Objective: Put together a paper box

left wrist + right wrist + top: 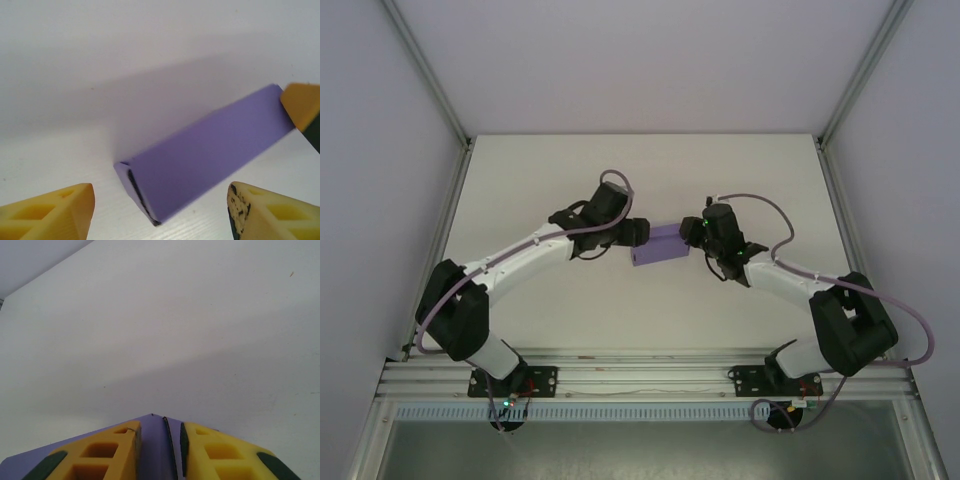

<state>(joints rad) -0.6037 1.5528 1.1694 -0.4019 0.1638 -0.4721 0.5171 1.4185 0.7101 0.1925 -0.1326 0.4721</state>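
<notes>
One paper box (pixel 658 245) edge sits in right hand (pixel 160 432).

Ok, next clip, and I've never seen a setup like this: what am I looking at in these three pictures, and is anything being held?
These are two robot arms bolted at the near edge of a white table, each ending in a two-finger gripper with yellow fingers. The overhead picture comes from a fixed camera above and behind them. The other two come from cameras on each wrist, so the yellow wedges at the bottom are that arm's own fingers. Between the arms is a small purple paper box, already folded into a block. The right gripper is pinched on one end of it. The left gripper is open, its fingers spread at the other end, not closed on it.
</notes>
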